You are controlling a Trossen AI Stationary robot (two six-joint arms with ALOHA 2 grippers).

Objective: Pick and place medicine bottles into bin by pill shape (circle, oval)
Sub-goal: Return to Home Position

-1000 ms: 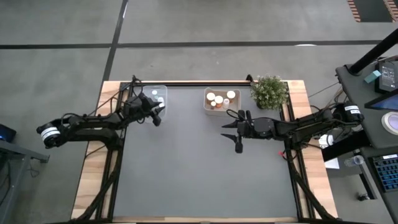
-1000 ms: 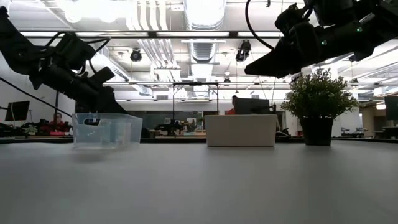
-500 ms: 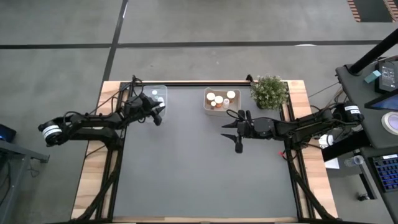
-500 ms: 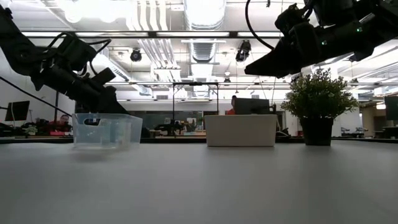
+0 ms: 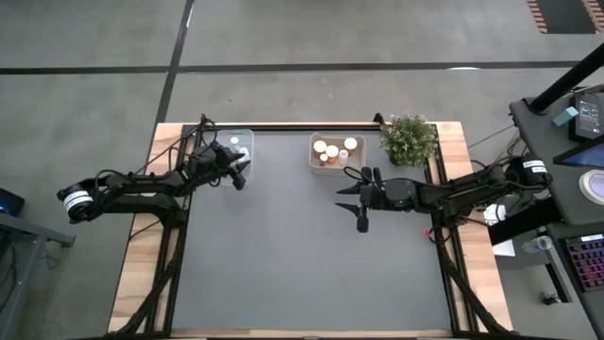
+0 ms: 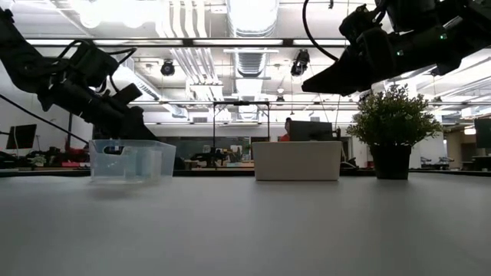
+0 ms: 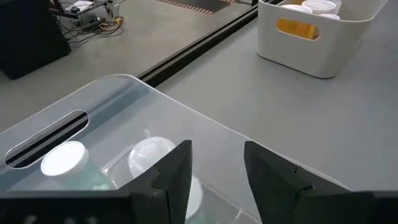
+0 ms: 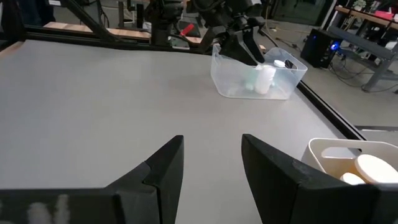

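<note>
This is an open-plan robotics lab in a workshop hall. Bare concrete floor [image 5: 85, 104] with painted lines surrounds the grey table [image 5: 302, 255], and a workstation [image 5: 590, 111] with screens and a keyboard [image 5: 585, 260] stands beside it. Beyond the table, exposed ceiling ducts [image 6: 184, 34] and strip lights [image 6: 253, 11] hang over desks with monitors [image 6: 17, 138].

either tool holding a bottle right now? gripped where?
Nothing is held. The left tool, by the clear bin, is open and empty; the right tool, above the table, is too.

Open mat [image 5: 311, 264] nearside, clear bin [image 6: 126, 162], white bin [image 6: 298, 161], plant [image 5: 410, 139] along far edge
</note>
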